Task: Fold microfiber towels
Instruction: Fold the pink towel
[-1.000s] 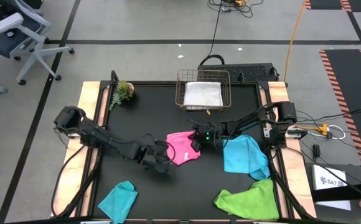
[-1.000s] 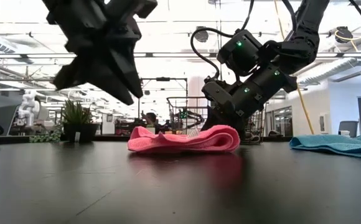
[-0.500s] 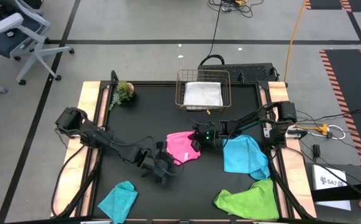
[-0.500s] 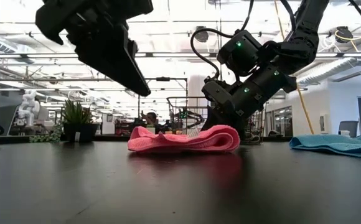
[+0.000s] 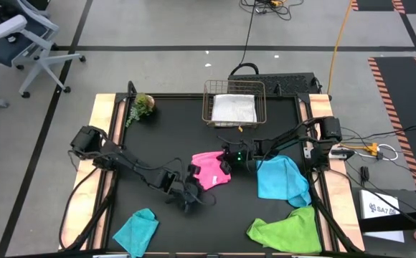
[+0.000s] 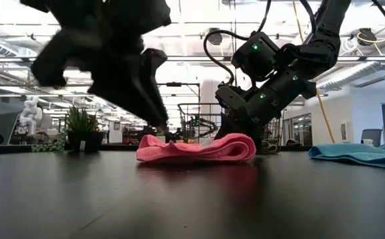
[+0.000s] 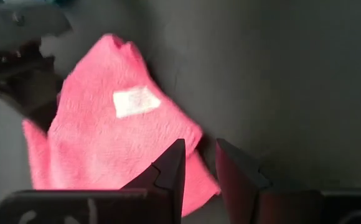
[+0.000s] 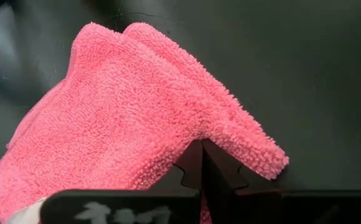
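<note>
The hot pink towel (image 5: 209,170) lies folded and bunched on the black table, mid-table. My right gripper (image 5: 227,165) is shut on its right side. My left gripper (image 7: 199,152) hovers slanting down over the towel's near corner (image 7: 196,177), with a narrow gap between its fingers and nothing in it. In the low view it (image 6: 154,123) hangs just above the towel's left end (image 6: 146,143). A white towel (image 5: 234,108) lies in the wire basket. The sky blue (image 5: 282,178), lime green (image 5: 288,229) and teal (image 5: 137,230) towels lie crumpled on the table. My left gripper stands close over the pink towel's near corner; I cannot tell whether it touches it. My right gripper pinches the pink towel's folded right edge (image 8: 187,142) between its two fingers, slanting down from the table's right. How many layers it has, I cannot tell. The towel rests on the table.
The wire basket (image 5: 209,100) stands at the far edge, and a small green plant (image 5: 142,105) at the far left. The blue and green towels fill the right side. Bare black table (image 5: 215,215) lies near the front, between the teal and green towels.
My left gripper has rolled about its own pointing line by roughly a quarter turn and come down a little toward the pink towel's near corner. The pink towel and my right gripper have stayed where they were.
</note>
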Tool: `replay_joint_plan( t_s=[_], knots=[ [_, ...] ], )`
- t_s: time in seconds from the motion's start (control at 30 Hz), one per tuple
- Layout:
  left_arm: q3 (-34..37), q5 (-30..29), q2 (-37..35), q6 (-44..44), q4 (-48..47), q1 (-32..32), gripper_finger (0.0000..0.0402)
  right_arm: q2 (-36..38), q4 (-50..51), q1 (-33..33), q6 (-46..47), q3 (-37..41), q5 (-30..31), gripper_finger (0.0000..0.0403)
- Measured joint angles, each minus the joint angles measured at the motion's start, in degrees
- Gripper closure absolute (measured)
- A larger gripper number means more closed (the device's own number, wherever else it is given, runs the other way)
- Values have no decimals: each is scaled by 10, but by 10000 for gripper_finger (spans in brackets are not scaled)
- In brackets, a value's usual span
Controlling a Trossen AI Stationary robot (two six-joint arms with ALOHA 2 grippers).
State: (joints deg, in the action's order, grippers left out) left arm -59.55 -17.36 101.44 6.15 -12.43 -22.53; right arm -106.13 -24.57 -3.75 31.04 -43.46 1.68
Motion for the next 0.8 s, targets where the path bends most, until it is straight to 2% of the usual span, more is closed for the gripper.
replay_joint_plan(
  t_s=[0.13, 0.23, 0.37, 0.63, 0.7, 0.8],
  knots=[
    [0, -61, 4, 45, 8, -6, 312, 0, -2, 0, 13, 0, 6, 403],
    [0, -57, 5, 60, 6, -6, 312, 0, -2, 0, 14, 0, 12, 403],
    [0, -20, 5, 58, 7, -8, 312, 0, -1, 0, 15, 0, 13, 403],
    [0, -12, 32, 62, 46, -21, 312, 0, -1, 0, 16, 0, 14, 403],
    [0, -17, 46, 73, 56, -22, 312, 0, -1, 0, 16, 0, 14, 403],
    [0, -68, 61, 110, 52, -24, 312, 0, -2, 0, 22, 0, 13, 403]
  ],
)
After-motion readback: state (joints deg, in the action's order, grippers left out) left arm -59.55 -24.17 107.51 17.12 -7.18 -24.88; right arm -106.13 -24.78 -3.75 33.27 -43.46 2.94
